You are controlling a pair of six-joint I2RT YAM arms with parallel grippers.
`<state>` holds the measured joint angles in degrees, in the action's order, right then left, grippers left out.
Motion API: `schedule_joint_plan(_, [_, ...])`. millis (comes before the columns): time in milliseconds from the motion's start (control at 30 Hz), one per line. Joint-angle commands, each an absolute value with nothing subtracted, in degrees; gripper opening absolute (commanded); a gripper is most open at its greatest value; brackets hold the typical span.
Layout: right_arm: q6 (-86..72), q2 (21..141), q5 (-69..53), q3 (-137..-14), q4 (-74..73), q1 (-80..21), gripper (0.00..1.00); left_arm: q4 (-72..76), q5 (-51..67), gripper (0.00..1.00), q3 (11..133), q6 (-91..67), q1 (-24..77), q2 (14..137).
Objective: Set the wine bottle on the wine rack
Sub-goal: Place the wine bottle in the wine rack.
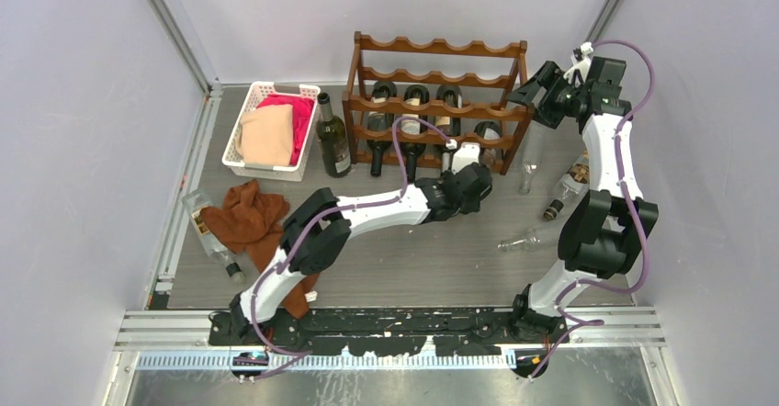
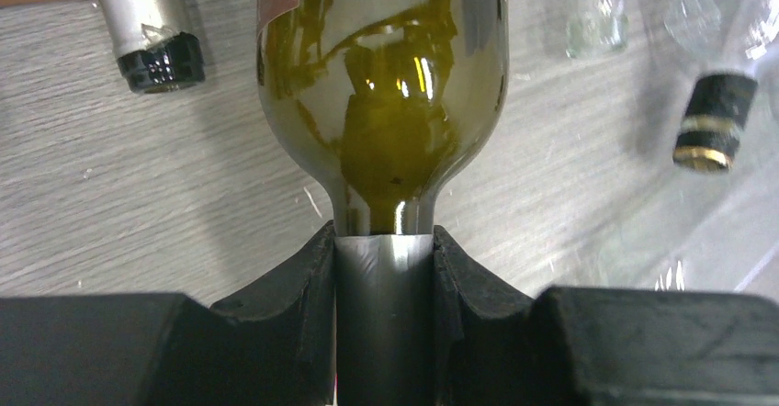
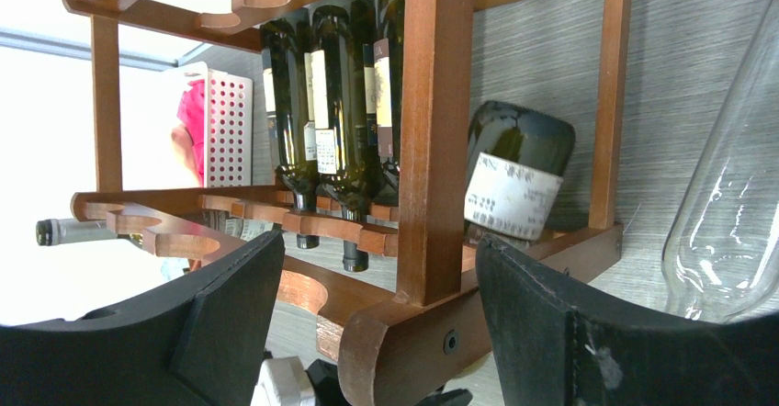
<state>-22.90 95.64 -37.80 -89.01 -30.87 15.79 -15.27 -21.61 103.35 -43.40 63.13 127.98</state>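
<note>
Left gripper [image 2: 384, 252]: jaws clamped on the silver-foiled neck of the dark green glass wine bottle [image 2: 381, 84]. Its shoulder points away toward the dark reddish-brown wooden wine rack with scalloped rails [image 1: 441, 50], low tier, right end. The bottle's far end is cut off in the wrist view but shows from above in the rack's low right slot, though seating is unclear.

Right gripper [image 3: 378, 259]: jaws wide apart, straddling the rack's right end post without touching it.

Clear glass bottle [image 3: 726, 231] lies just right, partly out of frame.
</note>
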Motion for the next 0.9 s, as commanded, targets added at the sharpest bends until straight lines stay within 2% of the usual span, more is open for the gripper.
schedule_joint_plan(0, [-21.83,95.78,-39.88,-89.89,-30.8,15.07,0.81,-13.59,-32.54,0.01,113.33,-50.45,63.16,130.74])
schedule_joint_plan(433, [-20.12,95.8,-40.69,-89.71,-30.23,15.2,0.82,-12.93,-33.43,0.09,126.5,-54.67,62.19,141.88])
schedule_joint_plan(567, [-20.08,95.69,-40.94,-89.14,-29.79,15.42,0.83,-12.91,-33.73,0.29,129.46,-55.47,61.78,144.21])
schedule_joint_plan(867, [-20.36,94.67,-41.31,-88.51,-29.56,16.59,0.88,-9.64,-32.62,0.64,130.47,-56.08,60.29,146.09])
